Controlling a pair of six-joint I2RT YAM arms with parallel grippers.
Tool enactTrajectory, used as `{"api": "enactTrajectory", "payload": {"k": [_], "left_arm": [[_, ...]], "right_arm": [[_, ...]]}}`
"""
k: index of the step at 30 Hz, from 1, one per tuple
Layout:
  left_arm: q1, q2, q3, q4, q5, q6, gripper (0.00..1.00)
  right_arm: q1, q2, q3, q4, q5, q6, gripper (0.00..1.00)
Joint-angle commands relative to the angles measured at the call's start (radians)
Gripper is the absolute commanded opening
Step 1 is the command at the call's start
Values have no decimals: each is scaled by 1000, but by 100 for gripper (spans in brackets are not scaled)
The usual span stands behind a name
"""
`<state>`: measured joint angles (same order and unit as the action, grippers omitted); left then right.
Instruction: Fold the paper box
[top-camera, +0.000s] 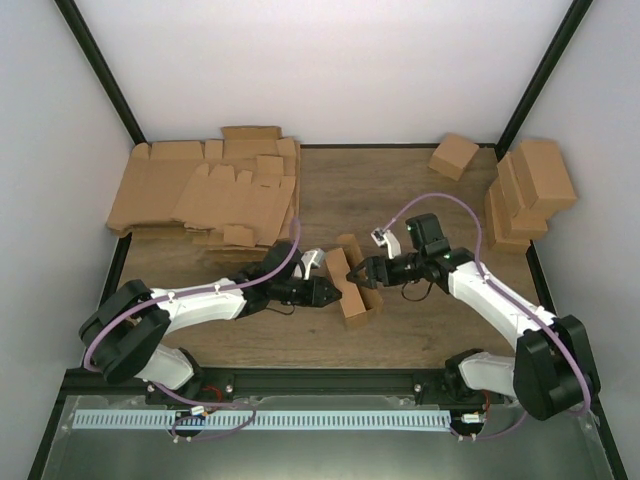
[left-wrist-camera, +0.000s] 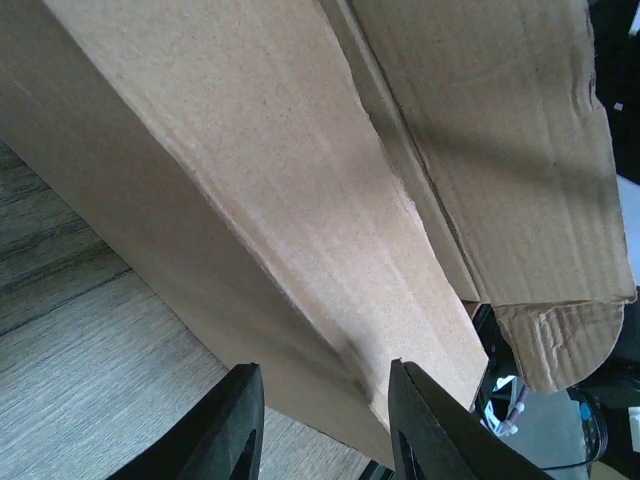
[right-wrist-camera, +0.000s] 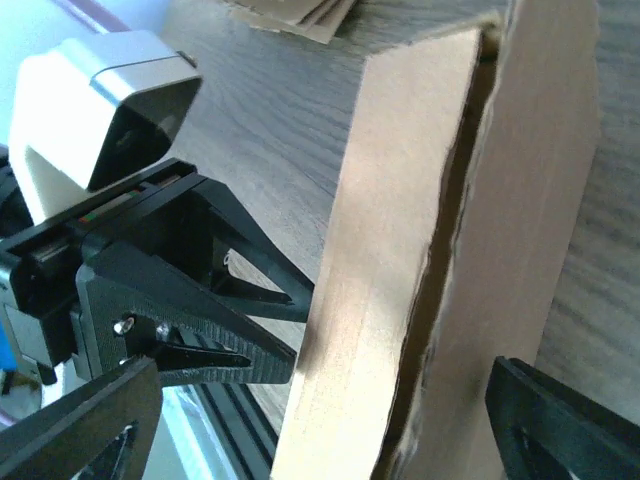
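In the overhead view, you had the paper box (top-camera: 357, 305) sitting a little toward 6 o'clock of the middle of the wooden table (top-camera: 400, 200), its long axis running roughly from 11 o'clock to 5 o'clock, with one arm closing in on it from each side. Your left gripper (top-camera: 335, 292) met the box at its 9 o'clock side. Its jaws stood narrow, and in the left wrist view the two black fingers (left-wrist-camera: 235, 425) straddled the lower edge of a cardboard wall, but they were not clamped on the box. In that same view a flap (left-wrist-camera: 500, 150) lay open above the wall, ending in a creased, rounded tab (left-wrist-camera: 550, 340). Your right gripper (top-camera: 368, 272) sat at the box's 3 o'clock side with its jaws spread wide. In the right wrist view its fingers (right-wrist-camera: 570, 420) stood far apart at the bottom corners of the view, the upright cardboard panel rose between them, and neither finger touched it. A pile of flat cardboard blanks (top-camera: 210, 195) lay well away at 10 o'clock from the box. A single folded box (top-camera: 453, 155) rested at 1 o'clock near the back wall, and a stack of finished boxes (top-camera: 530, 190) stood at 2 o'clock against the right wall.
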<state>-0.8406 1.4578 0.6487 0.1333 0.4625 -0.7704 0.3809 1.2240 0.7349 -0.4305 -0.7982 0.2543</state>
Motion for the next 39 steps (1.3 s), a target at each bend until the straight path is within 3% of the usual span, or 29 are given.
{"api": "enactTrajectory", "payload": {"k": [1,6,10,17,22,32,35,39], "left_arm": [[-2,9,11,31,-4,13,37],[-3,16,12,32,1,14,37],[-3,6,8,24,-1,18,36],[-3,-11,2,13,-11,21,36],[-3,-7,1,23,-13,20,36],[-4,7,4,55,-9,-4,35],[-7,15,4,60,-11,-7,34],[-16,38,4,68,-12,-19,33]], "right_arm": [[21,-39,-15,-26,74,49,96],[21,-92,-22,34,160,130,100],[20,-105,39,-10,253,186,100],[32,-124,63,3,143,135,100],[172,-87,107,-129,406,119,100],[337,-95,85,-237,701,250,100],[337,-126,57,-189,650,261,100],[348,-109,33,-118,470,281,91]]}}
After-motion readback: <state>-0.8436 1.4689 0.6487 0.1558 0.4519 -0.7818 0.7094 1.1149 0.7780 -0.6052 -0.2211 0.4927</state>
